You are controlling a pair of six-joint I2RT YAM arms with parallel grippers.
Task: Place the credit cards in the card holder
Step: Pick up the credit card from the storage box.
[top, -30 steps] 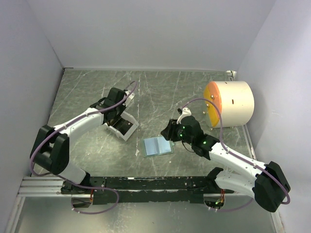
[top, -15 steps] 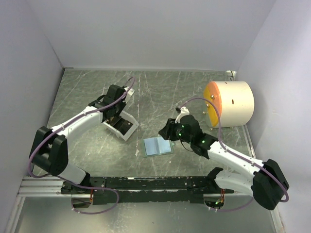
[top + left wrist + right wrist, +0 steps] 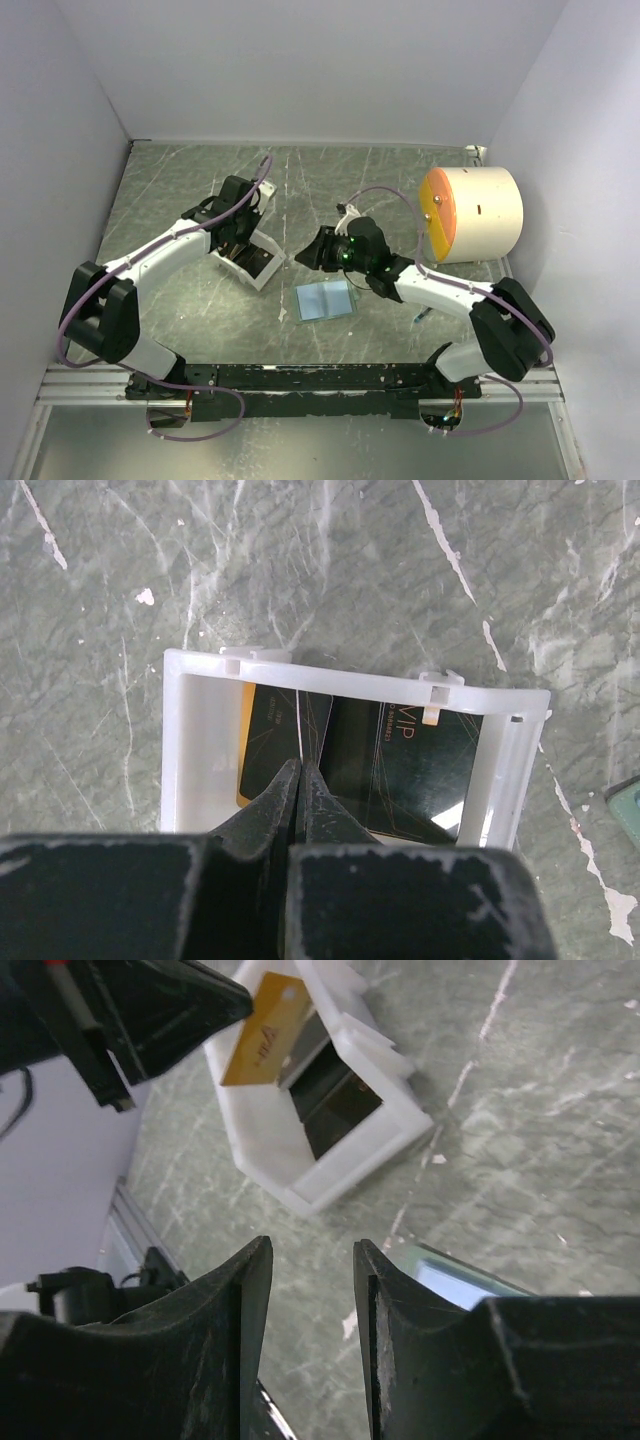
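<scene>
My left gripper (image 3: 298, 765) is shut on a yellow-orange credit card (image 3: 265, 1030), held on edge just above the white tray (image 3: 180, 740); in its own view the card shows only as a thin pale line (image 3: 298, 715). Dark credit cards (image 3: 410, 770) lie flat in the tray, also seen from the right wrist (image 3: 335, 1110). The card holder (image 3: 325, 298) lies open, light blue side up, between the arms; its corner shows in the right wrist view (image 3: 450, 1275). My right gripper (image 3: 312, 1260) is open and empty, hovering between the tray and the card holder (image 3: 302, 257).
A cream drum with an orange face (image 3: 475, 212) lies at the right side. The white tray (image 3: 250, 262) sits left of centre on the grey marbled table. Walls close in at left, back and right.
My right gripper has swung left and forward, from beside the card holder toward the tray. My left gripper has stayed over the tray with the card.
</scene>
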